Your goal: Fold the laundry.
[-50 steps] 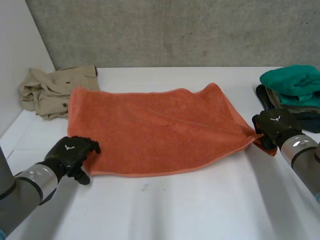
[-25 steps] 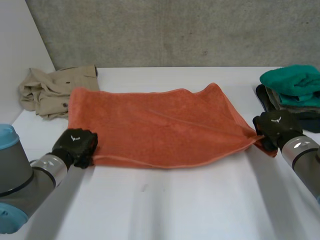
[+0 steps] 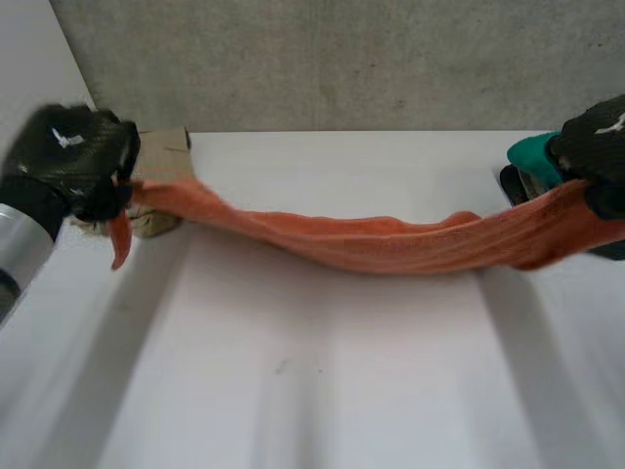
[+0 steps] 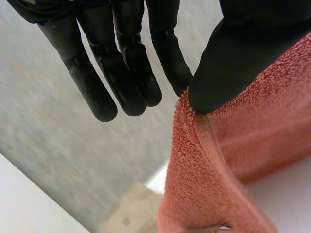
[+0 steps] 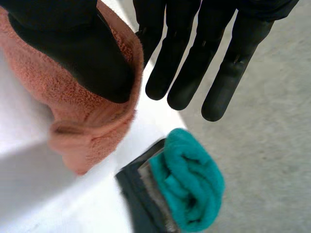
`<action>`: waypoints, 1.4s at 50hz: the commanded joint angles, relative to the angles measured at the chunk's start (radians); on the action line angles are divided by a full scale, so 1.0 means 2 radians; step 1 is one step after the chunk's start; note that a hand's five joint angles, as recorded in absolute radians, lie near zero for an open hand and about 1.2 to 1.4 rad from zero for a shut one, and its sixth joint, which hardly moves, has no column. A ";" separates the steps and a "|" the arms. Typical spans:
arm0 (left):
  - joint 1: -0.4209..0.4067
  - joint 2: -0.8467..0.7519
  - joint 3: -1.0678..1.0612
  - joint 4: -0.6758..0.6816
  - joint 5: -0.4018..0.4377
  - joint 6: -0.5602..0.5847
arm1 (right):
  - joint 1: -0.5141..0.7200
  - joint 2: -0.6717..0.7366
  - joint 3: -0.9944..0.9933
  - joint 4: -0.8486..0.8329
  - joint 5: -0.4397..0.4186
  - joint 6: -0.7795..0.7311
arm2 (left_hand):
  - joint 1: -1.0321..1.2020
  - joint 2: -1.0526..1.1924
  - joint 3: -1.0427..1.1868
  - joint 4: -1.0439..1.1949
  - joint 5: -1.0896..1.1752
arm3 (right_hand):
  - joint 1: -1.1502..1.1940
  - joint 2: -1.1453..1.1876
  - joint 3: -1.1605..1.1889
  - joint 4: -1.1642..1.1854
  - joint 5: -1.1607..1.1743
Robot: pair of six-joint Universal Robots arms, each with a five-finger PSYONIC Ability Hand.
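Orange towel (image 3: pixel 391 244) sags over the table (image 3: pixel 322 391), each end pinched under a thumb: left robot hand (image 3: pixel 68 156), right robot hand (image 3: pixel 601 147). Shallow edge pinches may slip.

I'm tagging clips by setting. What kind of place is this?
Probably a robotics lab: bare white table against a grey wall, left hand and right hand pinching an orange towel.

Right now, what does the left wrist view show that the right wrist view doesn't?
Left wrist view: the left hand and a beige garment beyond its fingertips. Right wrist view: the right hand and a teal towel atop a dark stack. Both: the orange towel, pinched under that view's own thumb.
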 commanded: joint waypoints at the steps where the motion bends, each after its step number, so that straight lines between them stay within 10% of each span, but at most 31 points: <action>1: -0.015 -0.155 0.033 0.004 -0.038 0.072 | 0.026 0.111 -0.020 -0.004 0.011 -0.012 | 0.120 0.100 0.102 0.099 0.127 | 0.140 0.108 0.103 0.099 0.104; 11: -0.070 -0.301 0.260 0.110 -0.076 0.109 | 0.045 0.236 -0.179 -0.171 0.076 0.081 | 0.120 0.100 0.102 0.099 0.127 | 0.140 0.108 0.103 0.099 0.104; 22: -0.062 -0.304 0.450 0.284 -0.108 0.019 | 0.059 0.187 -0.185 -0.501 0.114 0.163 | 0.120 0.100 0.102 0.099 0.127 | 0.140 0.108 0.103 0.099 0.104; 36: -0.060 -0.225 0.269 0.211 -0.106 0.019 | 0.070 0.177 -0.088 -0.404 0.091 0.161 | 0.120 0.100 0.102 0.099 0.127 | 0.140 0.108 0.103 0.099 0.104; 48: -0.049 -0.170 -0.041 0.201 -0.025 0.043 | 0.064 0.178 0.127 -0.360 0.050 0.157 | 0.120 0.100 0.102 0.099 0.127 | 0.140 0.108 0.103 0.099 0.104; 62: -0.001 -0.224 -0.093 0.201 -0.016 0.108 | 0.037 0.180 0.184 -0.359 0.017 0.145 | 0.120 0.100 0.102 0.099 0.127 | 0.140 0.108 0.103 0.099 0.104; 67: 0.003 -0.219 -0.092 0.197 0.015 0.094 | 0.035 0.180 0.185 -0.360 0.018 0.146 | -0.252 -0.272 -0.270 -0.272 -0.245 | 0.140 0.108 0.103 0.099 0.104; 70: 0.012 -0.218 -0.093 0.193 0.027 0.082 | 0.033 0.180 0.186 -0.360 0.018 0.147 | -0.292 -0.312 -0.310 -0.313 -0.285 | 0.140 0.108 0.103 0.099 0.104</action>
